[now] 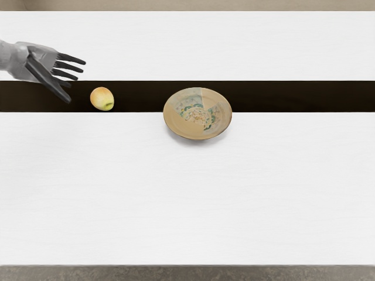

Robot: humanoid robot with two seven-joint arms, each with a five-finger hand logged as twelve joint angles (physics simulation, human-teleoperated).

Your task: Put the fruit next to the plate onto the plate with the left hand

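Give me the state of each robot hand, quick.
Left robot hand: open, fingers spread, holding nothing, not touching the apple.
Right robot hand: not in view.

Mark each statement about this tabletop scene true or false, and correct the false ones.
1. The left robot hand has spread fingers and holds nothing. True.
2. The fruit lies to the picture's left of the plate, not touching it. True.
3. The robot hand is touching the fruit. False: a gap shows between them, with the hand up and to the left of the fruit in the picture.
4. The plate straddles the dark strip and the white tabletop. True.
5. A second arm enters from the picture's right edge. False: none shows there.
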